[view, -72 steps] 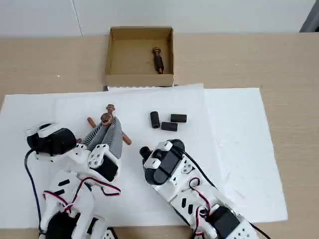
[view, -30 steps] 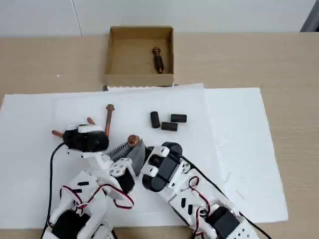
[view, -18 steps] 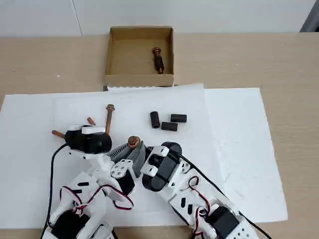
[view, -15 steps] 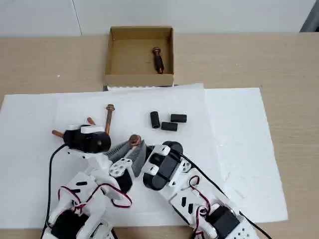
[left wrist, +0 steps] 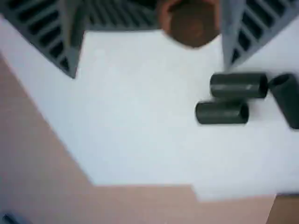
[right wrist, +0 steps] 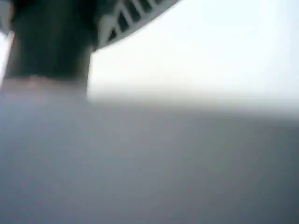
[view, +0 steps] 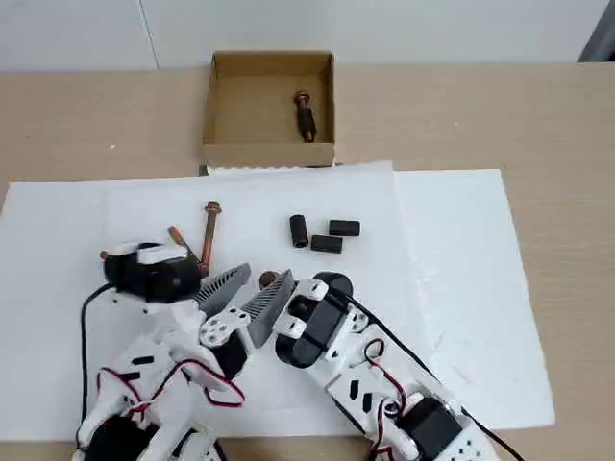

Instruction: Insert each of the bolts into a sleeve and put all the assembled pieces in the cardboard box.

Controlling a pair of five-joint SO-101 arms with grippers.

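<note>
At the near edge of the light wooden table, both arms stand on a white paper sheet. The left gripper points toward the middle of the sheet with its two grey ribbed fingers spread wide apart. The round head of a copper-coloured bolt sits between them, nearer one finger; contact with it cannot be determined. The right gripper, with a black body, is just beside the left gripper and angled toward the bolt head; whether it is open or closed cannot be told. Beyond the left arm, a long loose copper bolt lies on the sheet, with a shorter copper bolt near it, partly hidden by the arm. Farther toward the centre, three short black cylindrical sleeves lie close together on the sheet. At the far side, just past the sheet's edge, stands the open brown cardboard box, containing one assembled bolt-and-sleeve piece.
</note>
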